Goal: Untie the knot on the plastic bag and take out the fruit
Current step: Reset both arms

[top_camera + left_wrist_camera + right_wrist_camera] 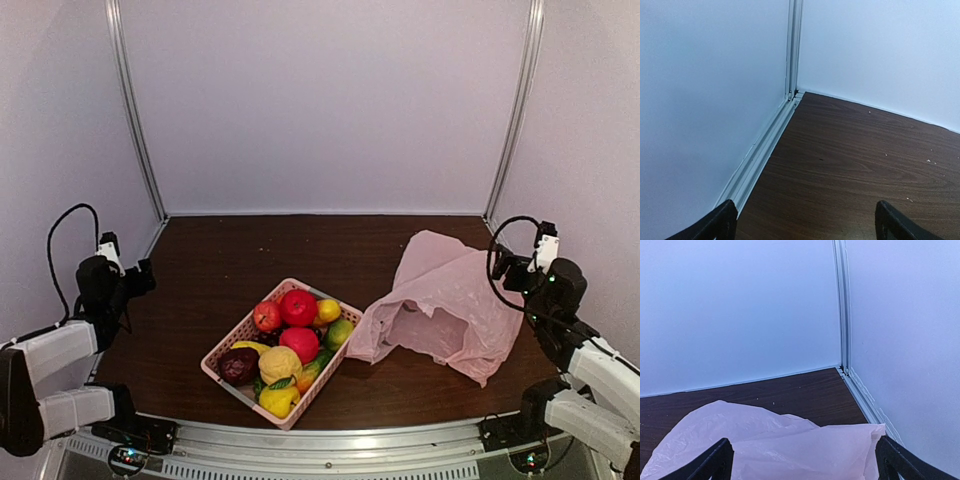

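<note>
Brown table flanked by left end effector and right end effector, raised, forward-facing, released.

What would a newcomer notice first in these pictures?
The pink latticed basket, heaped with bright fruit, stands near the front middle of the table. Right of it lies the plastic bag, slumped and crinkled, its mouth gaping open. The left arm and right arm sit at the side edges.
</note>
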{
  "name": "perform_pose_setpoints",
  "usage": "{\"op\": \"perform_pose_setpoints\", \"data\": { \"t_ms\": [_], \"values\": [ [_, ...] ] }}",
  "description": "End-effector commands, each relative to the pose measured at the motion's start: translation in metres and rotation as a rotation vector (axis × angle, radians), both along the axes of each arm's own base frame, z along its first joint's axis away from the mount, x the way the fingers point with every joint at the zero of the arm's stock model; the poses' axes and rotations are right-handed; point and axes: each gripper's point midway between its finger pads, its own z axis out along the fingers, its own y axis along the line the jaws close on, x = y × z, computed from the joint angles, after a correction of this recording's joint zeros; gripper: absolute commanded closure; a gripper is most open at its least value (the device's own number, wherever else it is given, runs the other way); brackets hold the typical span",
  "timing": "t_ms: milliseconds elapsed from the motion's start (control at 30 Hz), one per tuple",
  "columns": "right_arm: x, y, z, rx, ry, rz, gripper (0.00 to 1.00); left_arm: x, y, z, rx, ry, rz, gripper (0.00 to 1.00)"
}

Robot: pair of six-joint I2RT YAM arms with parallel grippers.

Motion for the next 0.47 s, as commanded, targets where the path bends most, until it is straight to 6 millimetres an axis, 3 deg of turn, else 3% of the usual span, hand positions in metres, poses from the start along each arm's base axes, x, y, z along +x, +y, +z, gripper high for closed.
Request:
{"op": "perform_pose_setpoints", "data": {
  "t_ms": [0,433],
  "values": [
    [-0.010,-0.011,0.000,0.006,-0.054,-0.052,0.01,-0.004,0.003,0.009,0.025,-0.061,0.014,0.03],
    [-0.019,-0.015,-0.016,0.002,-0.035,-0.066,0.01,-0.009,0.003,-0.011,0.038,-0.019,0.014,0.03]
  ]
}}
